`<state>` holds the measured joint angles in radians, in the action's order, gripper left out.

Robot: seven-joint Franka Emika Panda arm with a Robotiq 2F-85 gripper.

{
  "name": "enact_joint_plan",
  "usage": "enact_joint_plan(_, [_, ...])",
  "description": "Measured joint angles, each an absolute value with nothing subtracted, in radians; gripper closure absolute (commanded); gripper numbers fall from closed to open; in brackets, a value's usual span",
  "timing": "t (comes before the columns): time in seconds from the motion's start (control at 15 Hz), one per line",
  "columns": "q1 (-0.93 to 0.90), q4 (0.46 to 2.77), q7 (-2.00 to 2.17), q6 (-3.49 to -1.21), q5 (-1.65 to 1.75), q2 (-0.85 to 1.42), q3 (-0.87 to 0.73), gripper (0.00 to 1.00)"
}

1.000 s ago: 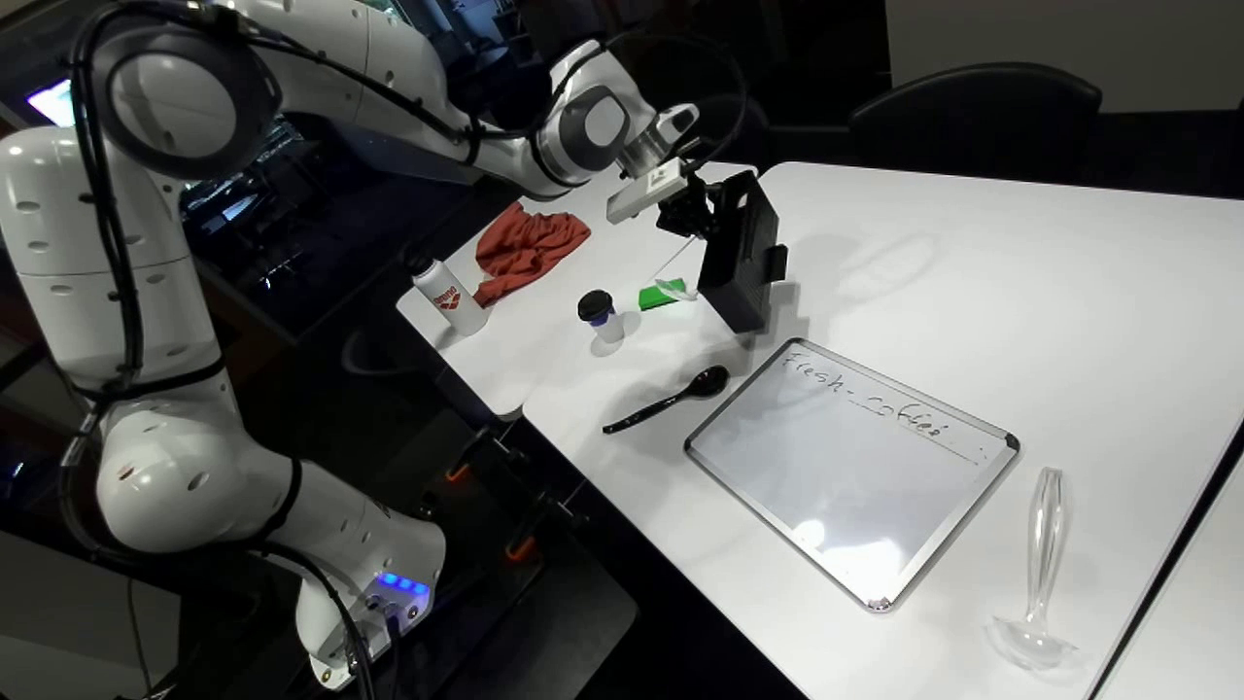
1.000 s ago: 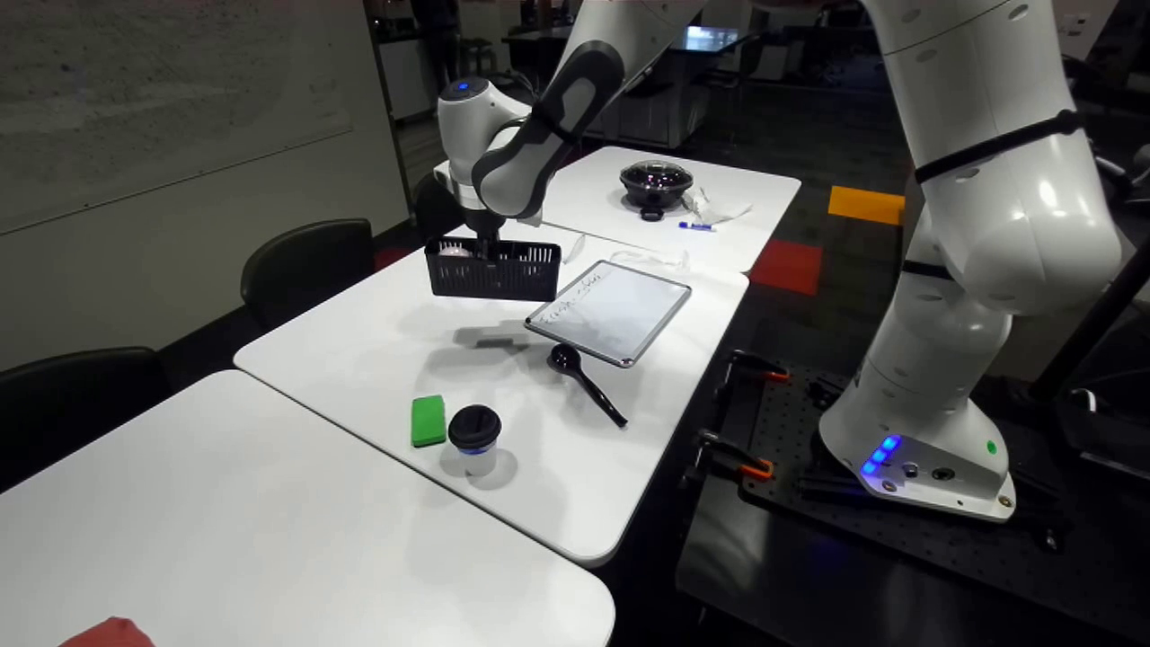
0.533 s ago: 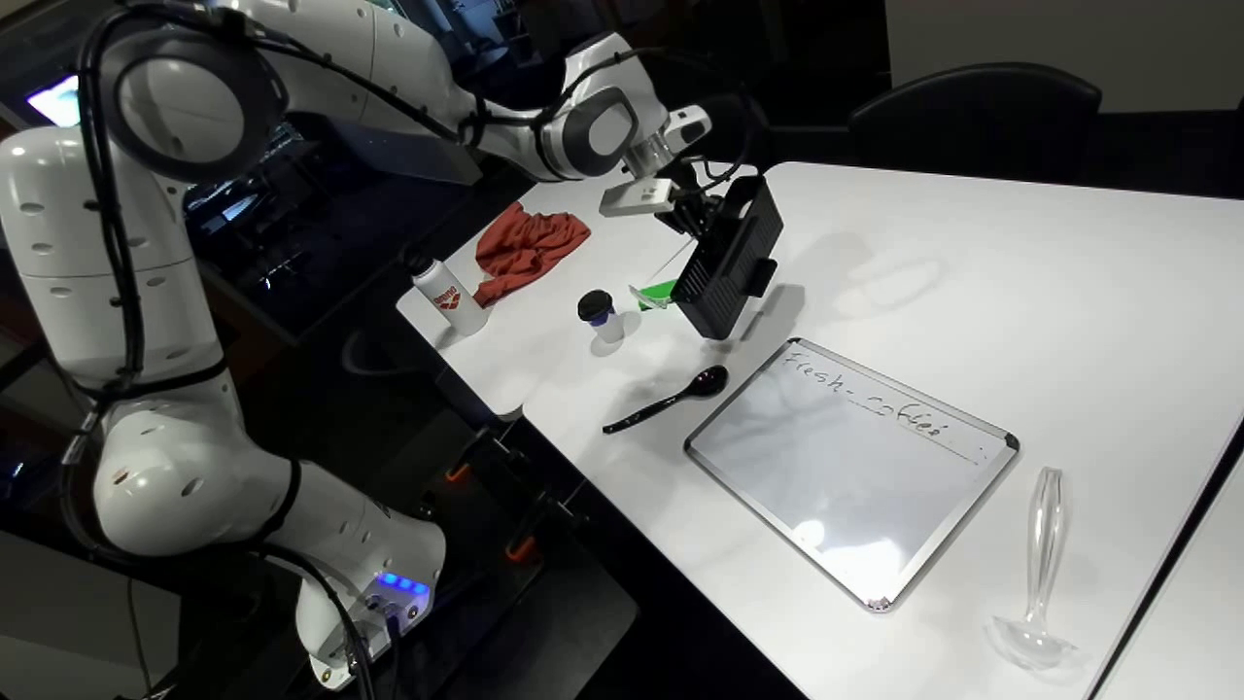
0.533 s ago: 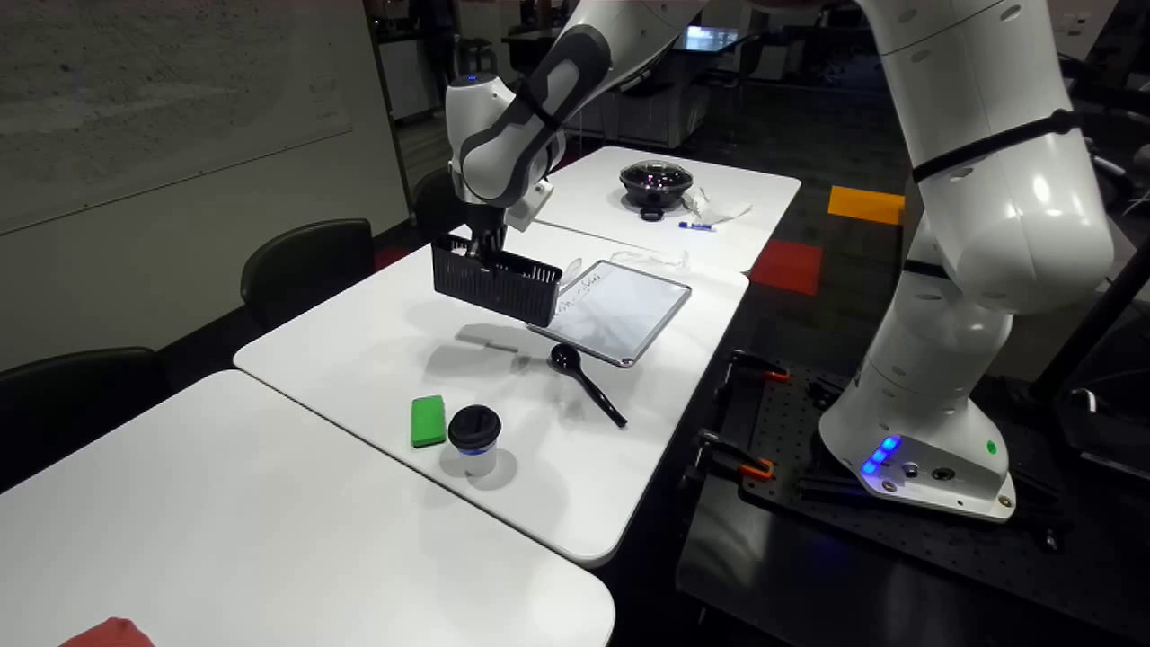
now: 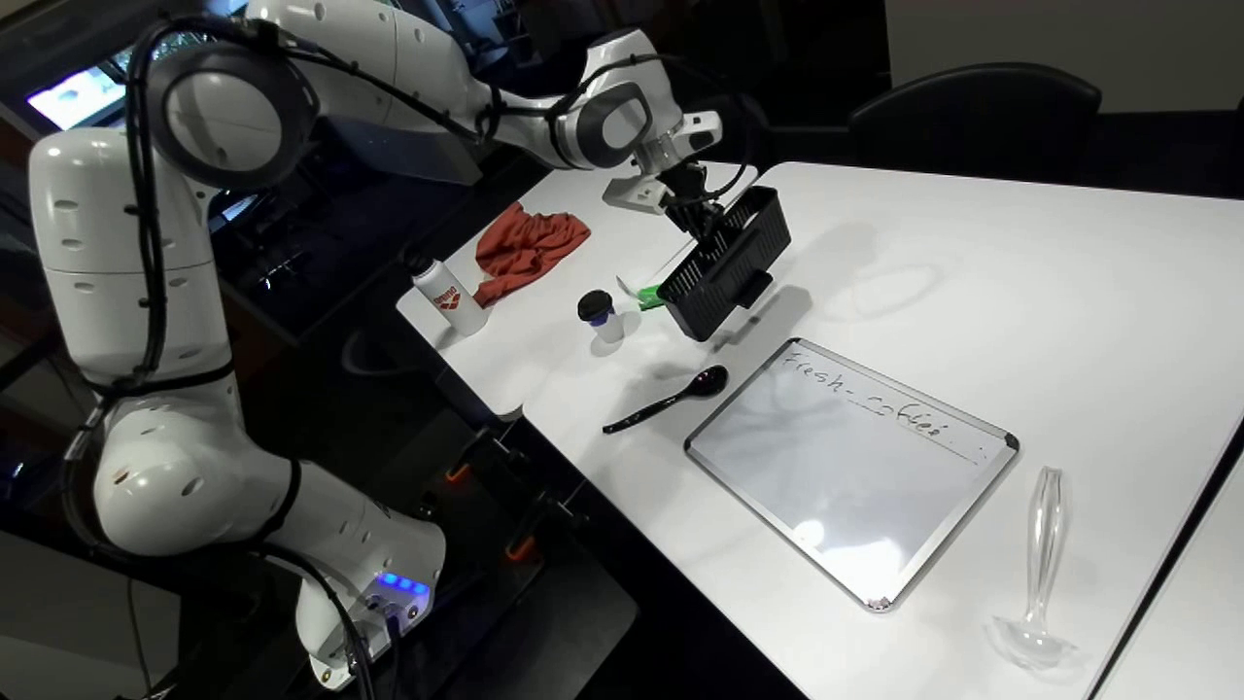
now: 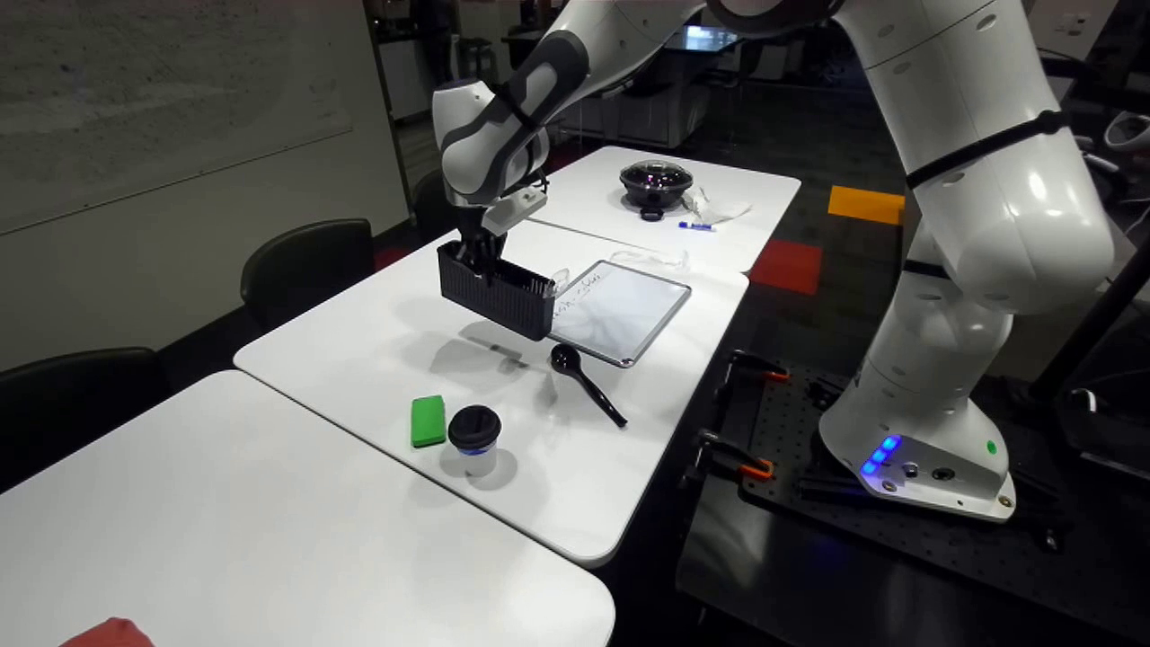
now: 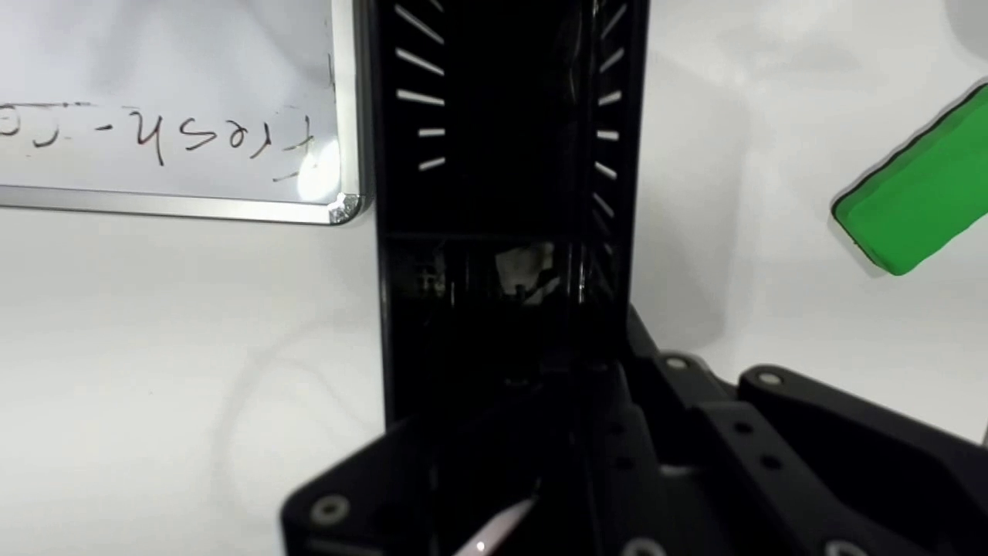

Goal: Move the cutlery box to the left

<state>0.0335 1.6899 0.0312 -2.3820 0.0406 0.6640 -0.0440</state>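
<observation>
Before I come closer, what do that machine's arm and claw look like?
The arm is glossy white and rounded, with dark grey rings around pale discs, black cables along it and black bands around it. Blue lights glow on the base. The gripper is black, with angular linked bars and small silvery round pins.

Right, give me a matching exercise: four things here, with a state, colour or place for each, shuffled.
1. cutlery box
2. whiteboard
3. spoon
4. cup

A. standing upright, lidded
B. held above the table by the pincer
C. written on
D. all black, lying flat

Pairs: 1-B; 2-C; 3-D; 4-A
</observation>
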Motion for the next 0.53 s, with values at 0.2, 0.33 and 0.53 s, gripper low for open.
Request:
enact_joint_plan(0.2, [0.031, 1.628, 0.044, -2.337, 0.021, 0.715, -0.039, 0.99])
enact_joint_plan(0.33, [0.03, 1.597, 0.045, -2.334, 0.018, 0.751, -0.037, 0.99])
enact_joint_plan(0.53, [0.028, 1.562, 0.045, -2.333, 0.018, 0.802, -0.036, 0.99])
